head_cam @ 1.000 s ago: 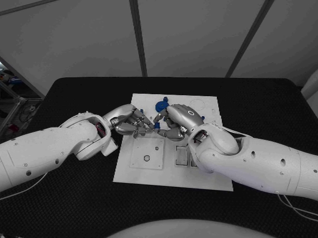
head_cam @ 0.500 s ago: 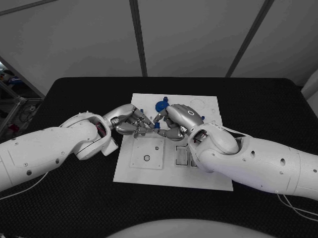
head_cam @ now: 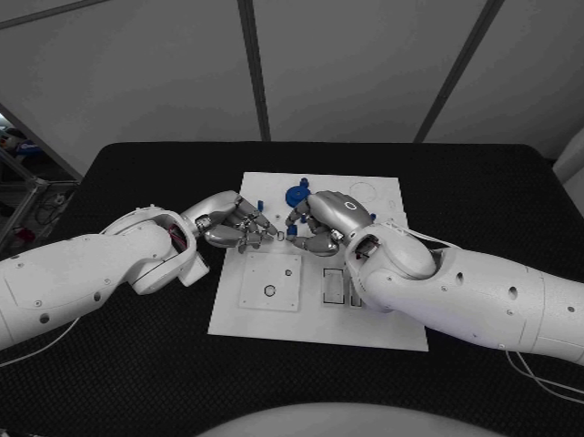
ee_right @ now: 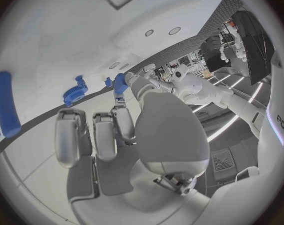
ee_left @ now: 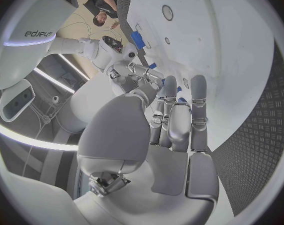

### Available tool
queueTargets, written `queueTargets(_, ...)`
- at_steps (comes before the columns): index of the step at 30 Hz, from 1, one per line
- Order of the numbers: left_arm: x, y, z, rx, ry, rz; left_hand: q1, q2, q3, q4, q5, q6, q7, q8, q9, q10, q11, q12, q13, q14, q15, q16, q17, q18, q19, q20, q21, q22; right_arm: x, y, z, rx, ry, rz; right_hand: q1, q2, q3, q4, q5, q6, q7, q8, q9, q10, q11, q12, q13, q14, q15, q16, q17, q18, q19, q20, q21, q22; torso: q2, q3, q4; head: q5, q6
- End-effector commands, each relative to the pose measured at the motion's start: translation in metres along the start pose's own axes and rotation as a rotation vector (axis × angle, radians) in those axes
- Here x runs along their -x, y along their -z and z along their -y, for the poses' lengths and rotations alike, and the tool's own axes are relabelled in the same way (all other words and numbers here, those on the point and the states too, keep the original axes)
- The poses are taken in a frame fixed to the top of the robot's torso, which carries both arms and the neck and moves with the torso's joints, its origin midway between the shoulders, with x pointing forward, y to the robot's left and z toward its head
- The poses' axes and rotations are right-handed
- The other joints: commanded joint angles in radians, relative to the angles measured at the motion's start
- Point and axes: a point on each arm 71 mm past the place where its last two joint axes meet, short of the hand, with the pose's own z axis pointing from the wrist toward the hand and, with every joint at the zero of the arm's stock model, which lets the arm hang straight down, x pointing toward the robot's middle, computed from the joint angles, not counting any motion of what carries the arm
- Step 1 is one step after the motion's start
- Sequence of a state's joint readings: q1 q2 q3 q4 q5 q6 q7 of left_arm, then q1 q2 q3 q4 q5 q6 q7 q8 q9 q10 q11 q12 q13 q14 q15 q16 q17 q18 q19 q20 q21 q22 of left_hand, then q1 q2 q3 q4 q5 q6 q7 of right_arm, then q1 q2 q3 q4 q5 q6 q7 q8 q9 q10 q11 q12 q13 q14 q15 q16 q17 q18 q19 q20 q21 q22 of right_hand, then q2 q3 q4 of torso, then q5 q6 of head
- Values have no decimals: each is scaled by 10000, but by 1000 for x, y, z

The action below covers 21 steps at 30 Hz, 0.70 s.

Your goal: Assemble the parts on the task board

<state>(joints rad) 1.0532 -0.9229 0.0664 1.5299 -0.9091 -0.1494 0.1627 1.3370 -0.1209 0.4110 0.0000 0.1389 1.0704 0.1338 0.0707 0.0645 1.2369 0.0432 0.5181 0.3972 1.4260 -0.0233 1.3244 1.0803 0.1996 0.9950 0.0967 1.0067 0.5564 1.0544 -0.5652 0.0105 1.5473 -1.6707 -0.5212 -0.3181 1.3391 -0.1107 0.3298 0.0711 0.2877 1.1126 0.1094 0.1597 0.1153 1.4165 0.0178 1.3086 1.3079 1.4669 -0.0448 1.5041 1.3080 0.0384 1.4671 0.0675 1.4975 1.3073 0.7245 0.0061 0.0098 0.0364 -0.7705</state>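
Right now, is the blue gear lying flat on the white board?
Yes. The blue gear lies flat on the task board, beyond both hands.

The task board (head_cam: 371, 319) is laid on the middle of the desk (head_cam: 135, 364). The left hand (head_cam: 229, 226) and right hand (head_cam: 321, 223) are just apart above it. Parts (head_cam: 295, 193) are set just beyond the fingers (head_cam: 258, 238), on the board's far half
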Motion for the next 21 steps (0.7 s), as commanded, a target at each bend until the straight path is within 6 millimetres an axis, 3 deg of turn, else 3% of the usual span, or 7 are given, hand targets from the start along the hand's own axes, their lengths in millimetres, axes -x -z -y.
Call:
queueTargets(1, 4, 2, -2, 57, 143, 165, -45, 78, 84, 3, -38, 51, 15, -59, 10, -68, 6, 59, 15, 22, 21, 51, -3, -165, 4, -69, 63, 19, -1, -3, 2, -212, 380, -266, 28, 82, 50, -11, 35, 285, -199, 75, 181, 25, -76, -70, 209, 813, -82, 23, 1660, -91, 219, -57, 62, 1517, 3, -5, 14, 8, -9)
queueTargets(10, 11, 9, -4, 124, 212, 450, -46, 73, 90, -1, -40, 56, 17, -57, 11, -72, 7, 60, 16, 17, 21, 44, -20, -166, 3, -69, 65, 21, -4, -7, 2, -312, 924, -341, 39, 86, 59, -21, 28, 284, -202, 76, 184, 18, -80, -86, 196, 812, -86, 21, 1658, -93, 226, -60, 68, 1527, -3, -12, 34, 30, -16)
queueTargets(21, 13, 11, -4, 138, 222, 533, -57, 51, 102, -12, -44, 67, 26, -55, 12, -87, 14, 61, 17, 13, 23, 43, -28, -166, 1, -68, 71, 27, -9, -11, -3, -455, 1441, -668, 45, 90, 65, -27, 21, 285, -204, 78, 186, 19, -82, -85, 198, 814, -88, 28, 1668, -96, 234, -62, 74, 1538, 4, 7, 2, 96, 0)
